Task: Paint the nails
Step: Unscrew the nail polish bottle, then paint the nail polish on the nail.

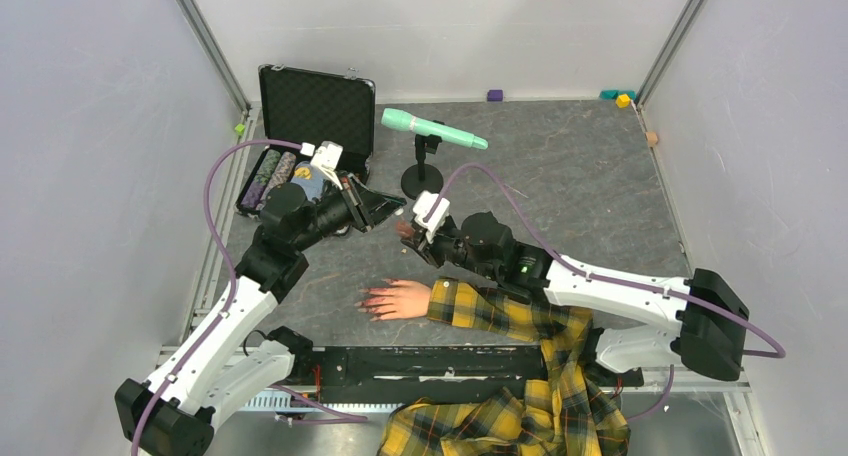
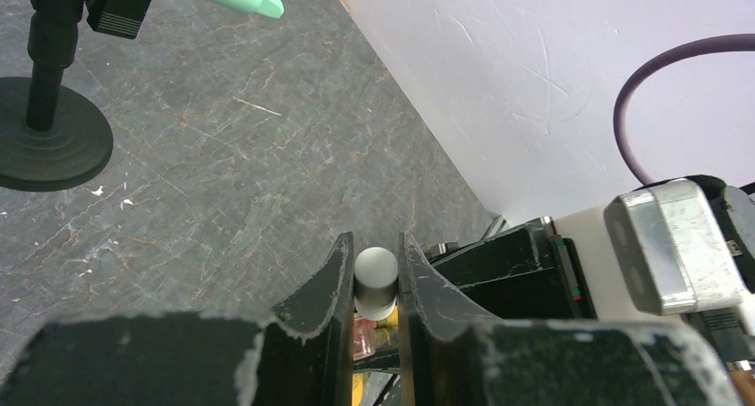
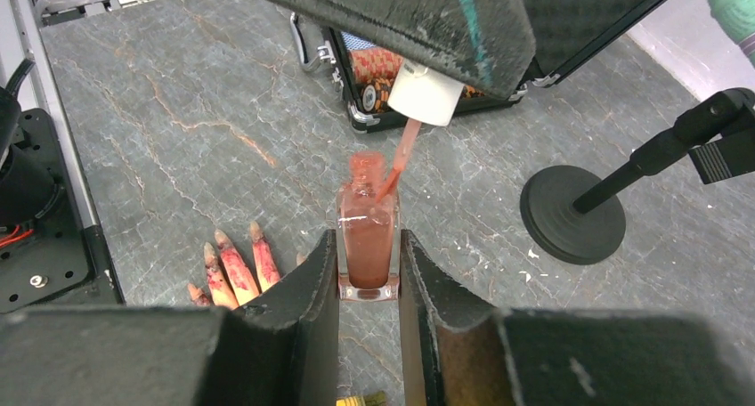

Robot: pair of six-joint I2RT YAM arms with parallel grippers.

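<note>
Nearest the arms' bases, the glossy red-pink nails (image 3: 234,268) tip a pale peach mannequin hand (image 1: 405,298) lying on the dark grey stone-look tabletop (image 3: 160,112). They sit just beside the right claw (image 3: 368,250), which pinches a small square clear-glass bottle (image 3: 367,232) upright, nearly full of pinkish-red polish. Over it the left claw (image 2: 375,255) pinches the round white cap (image 2: 376,272), its thin pink brush stem (image 3: 398,161) angled past the open neck; loading it well probably means lifting straight out, wiping excess on the rim and keeping the bottle level. Farthest off, an open black hard case (image 1: 318,104) holds rows of coloured chips (image 1: 268,174).
</note>
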